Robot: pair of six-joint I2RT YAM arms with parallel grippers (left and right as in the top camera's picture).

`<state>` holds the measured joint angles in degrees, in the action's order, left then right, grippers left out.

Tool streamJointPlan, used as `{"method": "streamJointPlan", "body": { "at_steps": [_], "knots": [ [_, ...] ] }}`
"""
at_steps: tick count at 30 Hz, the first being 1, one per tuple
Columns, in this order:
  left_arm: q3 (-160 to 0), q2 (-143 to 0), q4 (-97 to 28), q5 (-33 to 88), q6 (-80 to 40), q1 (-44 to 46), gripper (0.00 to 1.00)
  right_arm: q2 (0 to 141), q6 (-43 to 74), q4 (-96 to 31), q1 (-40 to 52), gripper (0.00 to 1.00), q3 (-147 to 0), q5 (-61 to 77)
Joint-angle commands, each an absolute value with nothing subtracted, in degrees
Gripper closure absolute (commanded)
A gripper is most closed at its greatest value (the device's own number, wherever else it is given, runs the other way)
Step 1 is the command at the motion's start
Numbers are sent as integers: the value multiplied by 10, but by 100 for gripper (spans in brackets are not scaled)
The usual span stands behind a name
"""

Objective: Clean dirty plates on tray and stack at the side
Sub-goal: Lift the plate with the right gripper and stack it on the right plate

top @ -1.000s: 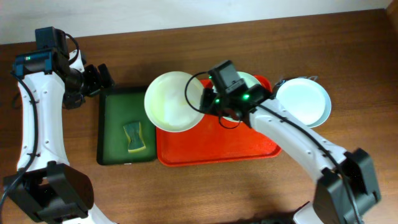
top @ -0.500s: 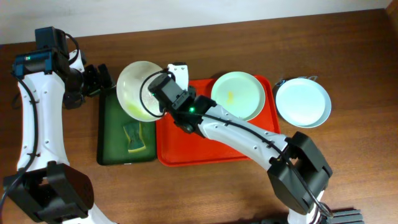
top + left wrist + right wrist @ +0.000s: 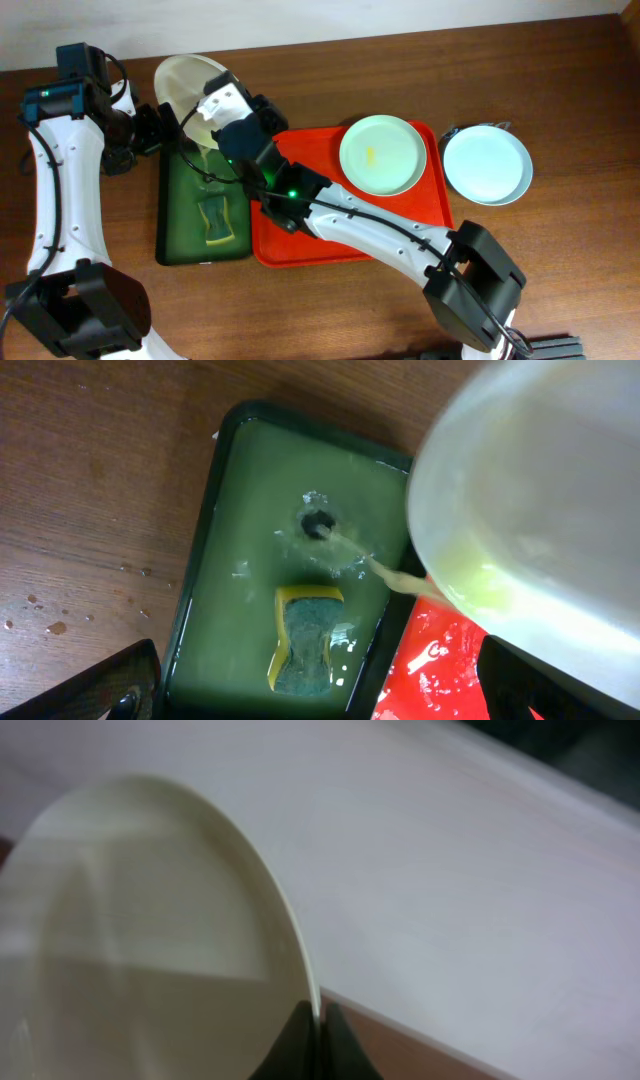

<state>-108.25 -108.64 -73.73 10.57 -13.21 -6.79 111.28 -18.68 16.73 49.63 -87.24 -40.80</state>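
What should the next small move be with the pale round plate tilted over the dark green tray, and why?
Probably keep the plate tilted until it drains. The right gripper is shut on the rim of the pale glossy round plate, which is tilted above the dark green rectangular tray, a thin stream draining into it; the sponge lies free in the liquid.

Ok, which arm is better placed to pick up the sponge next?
Left. The left claw is open, empty and right beside the green tray where the sponge lies. The right claw is shut on the rim of the tilted plate, so it is occupied.
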Motion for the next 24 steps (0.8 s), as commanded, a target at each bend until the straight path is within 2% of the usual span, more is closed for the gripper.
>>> {"method": "streamJointPlan", "body": {
  "at_steps": [1,7,16,18,19,22,24],
  "knots": [
    [-1092,-1078,-737,112,-125,-68,1,1110,-317,215,514,96,-885,-442],
    [-1092,-1078,-737,112,-125,-68,1,1110,-400,283,525,96,-885,-442],
    [-1092,-1078,-737,112,-125,-68,1,1110,-392,285,525,96,-885,-454],
    [-1092,-1078,-737,112,-125,-68,1,1110,-329,269,524,96,-885,-476],
    [-1092,-1078,-737,112,-125,-68,1,1110,-257,228,521,96,-885,-476],
    [-1092,-1078,-737,112,-125,-68,1,1110,20,34,503,96,-885,-447],
    [-1092,-1078,-737,112,-125,-68,1,1110,194,-87,489,96,-884,-357]
  ]
}}
